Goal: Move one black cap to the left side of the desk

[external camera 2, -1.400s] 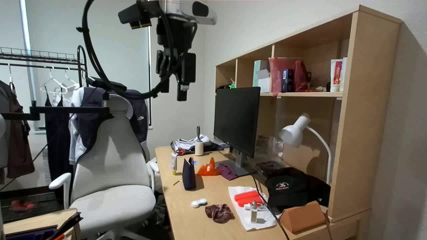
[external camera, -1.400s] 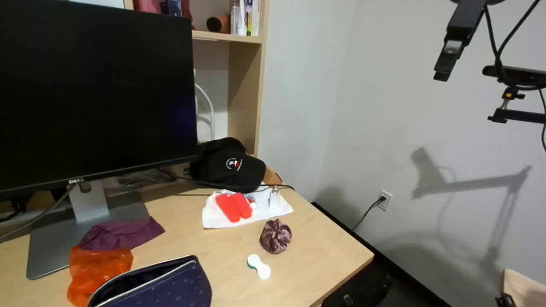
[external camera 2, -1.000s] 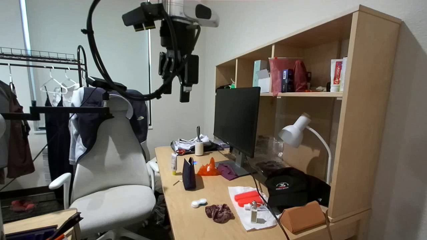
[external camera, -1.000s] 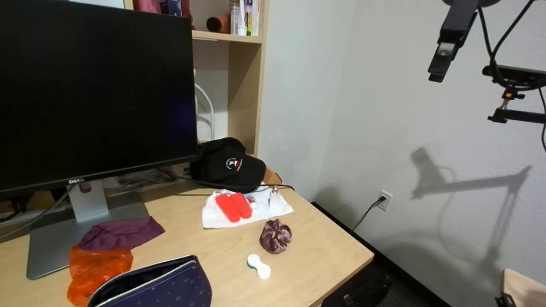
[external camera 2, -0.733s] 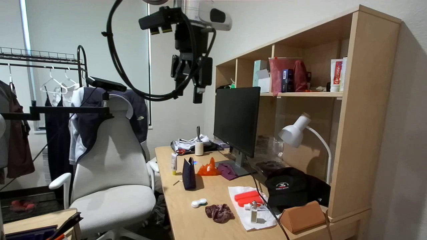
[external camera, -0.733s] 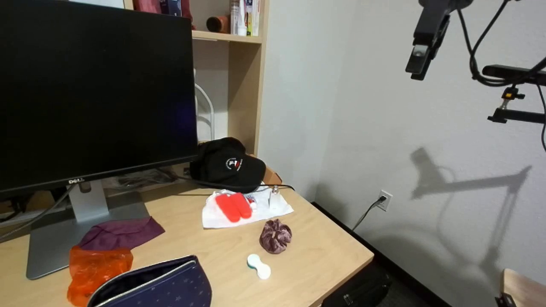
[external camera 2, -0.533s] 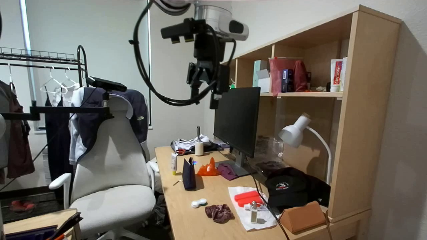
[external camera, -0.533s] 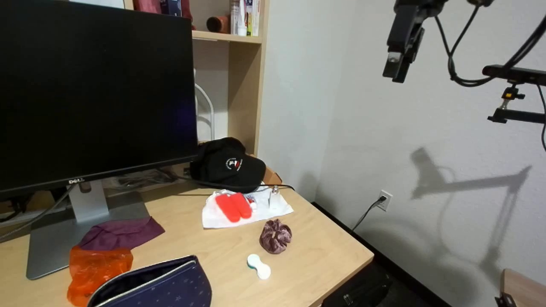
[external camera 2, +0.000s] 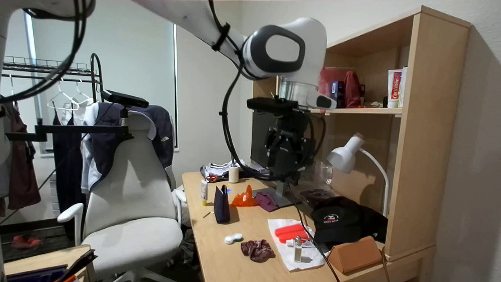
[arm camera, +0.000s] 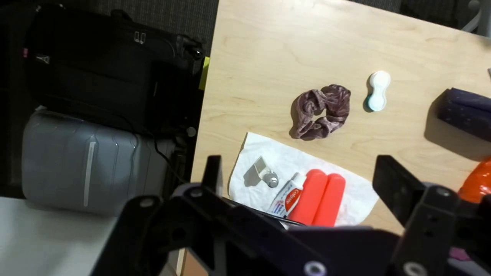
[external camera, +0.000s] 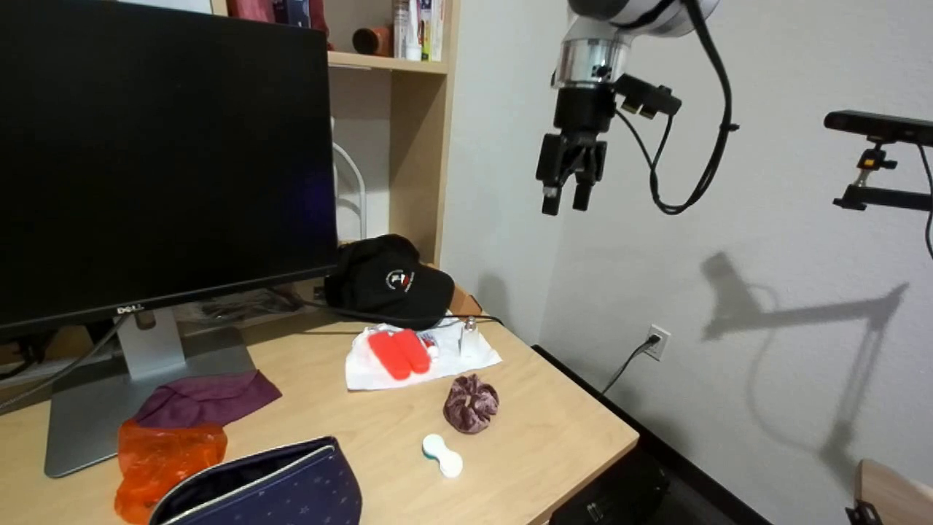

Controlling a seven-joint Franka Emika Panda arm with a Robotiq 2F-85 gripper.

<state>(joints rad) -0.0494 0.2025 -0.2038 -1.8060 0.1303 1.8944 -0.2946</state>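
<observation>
Emblem-fronted black fabric cap [external camera: 386,292] is seen on tan wooden tabletop [external camera: 554,430] beside flat white sheet [external camera: 446,362], judged light and pliable, best gripped at its stiffer brim [external camera: 434,295] by the wide-spread, empty black pincer [arm camera: 299,167].

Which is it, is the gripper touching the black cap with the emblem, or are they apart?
Apart. In an exterior view, the open gripper hangs higher and off to the side, with wall showing between it and the black cap.

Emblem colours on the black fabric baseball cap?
White and red: the emblem on the black cap shows best in an exterior view.
</observation>
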